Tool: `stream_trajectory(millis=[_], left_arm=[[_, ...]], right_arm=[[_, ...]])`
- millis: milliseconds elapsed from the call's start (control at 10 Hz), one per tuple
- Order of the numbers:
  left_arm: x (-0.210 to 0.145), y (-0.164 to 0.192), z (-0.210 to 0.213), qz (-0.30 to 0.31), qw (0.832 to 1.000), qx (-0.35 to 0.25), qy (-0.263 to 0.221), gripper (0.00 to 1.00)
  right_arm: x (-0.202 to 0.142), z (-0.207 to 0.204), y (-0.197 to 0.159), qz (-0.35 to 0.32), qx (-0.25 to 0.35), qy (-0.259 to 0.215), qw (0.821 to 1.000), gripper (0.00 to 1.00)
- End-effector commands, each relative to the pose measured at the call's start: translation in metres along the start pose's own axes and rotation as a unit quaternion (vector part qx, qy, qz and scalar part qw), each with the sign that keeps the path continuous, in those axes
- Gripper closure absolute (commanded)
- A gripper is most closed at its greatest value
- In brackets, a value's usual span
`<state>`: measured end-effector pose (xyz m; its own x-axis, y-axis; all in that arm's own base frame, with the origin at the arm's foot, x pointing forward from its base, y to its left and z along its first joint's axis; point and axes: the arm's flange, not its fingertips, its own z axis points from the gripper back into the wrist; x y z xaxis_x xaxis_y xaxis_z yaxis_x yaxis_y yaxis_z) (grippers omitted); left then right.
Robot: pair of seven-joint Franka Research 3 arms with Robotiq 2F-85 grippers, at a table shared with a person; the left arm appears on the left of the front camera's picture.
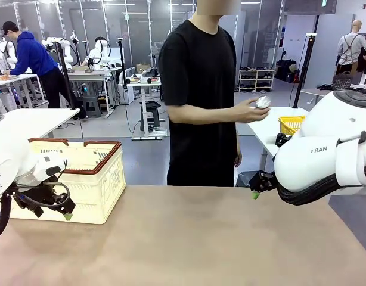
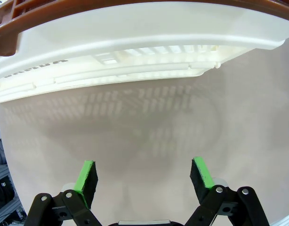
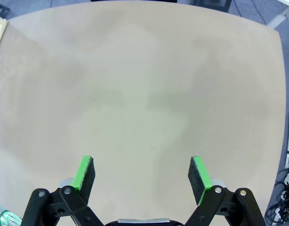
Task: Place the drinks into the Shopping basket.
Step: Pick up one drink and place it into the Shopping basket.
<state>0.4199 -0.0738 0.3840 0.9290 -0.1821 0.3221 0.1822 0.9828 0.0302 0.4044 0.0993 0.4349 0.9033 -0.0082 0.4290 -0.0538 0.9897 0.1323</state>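
A person across the table holds one of the drinks (image 1: 263, 102), a can with a silver top, in a raised hand; its colour is hidden. The Shopping basket (image 1: 105, 182), cream with a dark reddish-brown rim, stands on the table's far left. My left gripper (image 1: 49, 211) hangs open just in front of it. In the left wrist view the basket's slotted wall (image 2: 135, 52) lies ahead of the open left gripper (image 2: 144, 175), with nothing between the fingers. My right gripper (image 1: 256, 189) hovers over the right part of the table. It is open and empty (image 3: 144, 175) above bare tabletop.
The beige table (image 1: 195, 238) stretches bare between the two arms. A bright yellow mesh basket (image 1: 290, 124) sits on a white table behind at the right. The person stands close to the far edge, near the middle.
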Motion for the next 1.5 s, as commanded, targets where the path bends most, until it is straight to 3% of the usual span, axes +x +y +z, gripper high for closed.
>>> stream_trajectory(millis=[0,1400], left_arm=[[-0.0004,-0.0001,-0.0003,0.0,1.0,0.0,0.002,0.0],[0.0,0.0,0.0,0.0,1.0,0.0,0.0,0.0]], right_arm=[[0.0001,-0.0001,-0.0006,-0.001,0.002,0.0,1.0,0.0],[0.0001,-0.0001,-0.0006,-0.001,0.002,0.0,1.0,0.0]])
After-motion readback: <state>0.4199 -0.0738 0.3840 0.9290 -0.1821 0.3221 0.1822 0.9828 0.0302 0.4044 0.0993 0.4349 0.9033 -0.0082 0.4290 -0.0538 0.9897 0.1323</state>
